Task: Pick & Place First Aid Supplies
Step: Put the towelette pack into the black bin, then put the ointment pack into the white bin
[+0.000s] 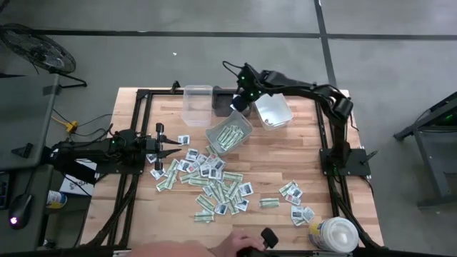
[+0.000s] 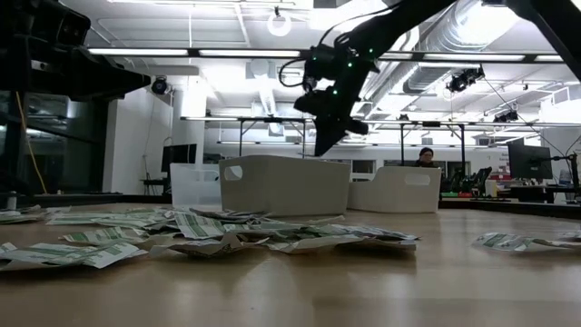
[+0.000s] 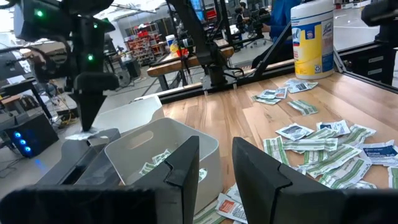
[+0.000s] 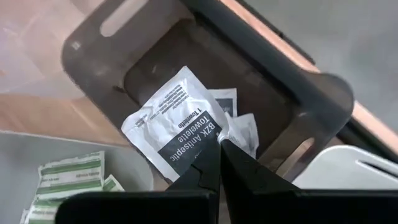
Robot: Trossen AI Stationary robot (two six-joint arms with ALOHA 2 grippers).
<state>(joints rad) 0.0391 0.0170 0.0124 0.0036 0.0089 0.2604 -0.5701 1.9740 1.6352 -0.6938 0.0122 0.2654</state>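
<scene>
Many small flat packets, the first aid supplies, lie strewn over the wooden table's middle. My right gripper hangs over a dark bin at the far side, shut on a white antiseptic towelette packet. Another white packet lies on the dark bin's floor. A grey bin beside it holds green-and-white strips. My left gripper waits at the table's left, level and open, with nothing between its fingers. My right gripper pinches the towelette packet by one corner between its two fingertips. The fingers slant down from above. The packet is lifted clear and hangs flat, printed face up, over the dark bin's opening.
A clear bin and a white bin flank the dark one at the far edge. A round white tub stands at the near right corner. A person's hand with a dark object shows at the near edge.
</scene>
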